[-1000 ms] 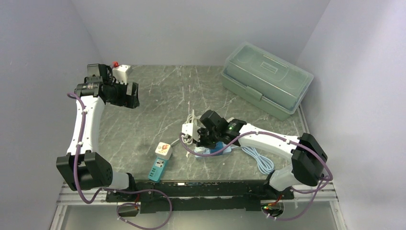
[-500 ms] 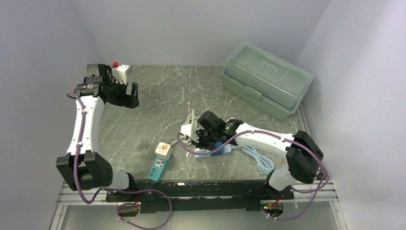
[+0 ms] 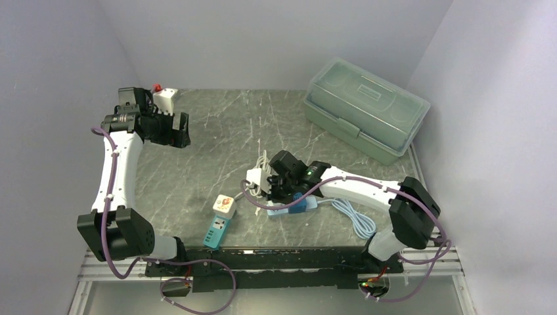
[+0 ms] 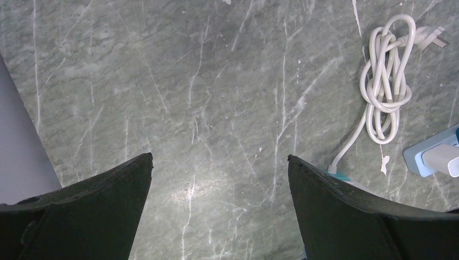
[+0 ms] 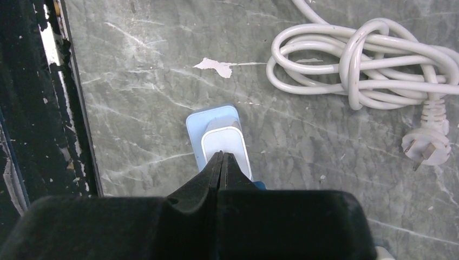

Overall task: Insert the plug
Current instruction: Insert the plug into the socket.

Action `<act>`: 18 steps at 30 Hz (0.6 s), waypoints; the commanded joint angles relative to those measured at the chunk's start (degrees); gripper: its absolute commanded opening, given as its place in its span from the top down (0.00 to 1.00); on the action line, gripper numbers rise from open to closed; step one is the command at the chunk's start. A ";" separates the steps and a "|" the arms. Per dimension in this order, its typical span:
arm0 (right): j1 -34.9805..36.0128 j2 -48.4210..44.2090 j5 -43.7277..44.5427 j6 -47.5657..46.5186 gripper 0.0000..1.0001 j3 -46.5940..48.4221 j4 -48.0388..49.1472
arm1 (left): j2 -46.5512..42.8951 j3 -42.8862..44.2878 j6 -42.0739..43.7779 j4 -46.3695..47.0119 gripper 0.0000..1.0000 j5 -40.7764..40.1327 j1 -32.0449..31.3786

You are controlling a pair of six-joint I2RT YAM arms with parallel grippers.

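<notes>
The right pincer (image 5: 221, 157), fingers pressed together into one blunt tip, rests on the near end of the white plug (image 5: 223, 140). The plug sits on the blue socket block (image 5: 196, 125) on the worktop (image 5: 135, 81), with the coiled cable (image 5: 357, 59) apart at eleven o'clock. The step looks like seating the plug, so the push should go straight down through its middle, or it may tilt or the block may skid; the left pincer (image 4: 220, 160) hangs spread wide and empty, well apart toward ten o'clock.
</notes>
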 commanded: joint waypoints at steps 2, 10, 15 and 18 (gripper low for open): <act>-0.36 -1.41 0.72 1.84 1.00 -2.84 -5.13 | -0.72 1.78 0.84 1.55 0.00 0.64 0.45; -0.62 1.87 0.26 2.59 1.00 -2.36 -6.65 | -0.45 2.48 0.73 1.56 0.00 0.95 0.71; -0.80 3.00 0.39 2.54 1.00 -2.35 -6.84 | -0.44 2.40 0.76 1.57 0.00 1.03 0.72; -0.97 4.03 -0.04 2.61 1.00 -1.86 -7.20 | -0.29 2.36 0.67 1.64 0.00 1.29 0.67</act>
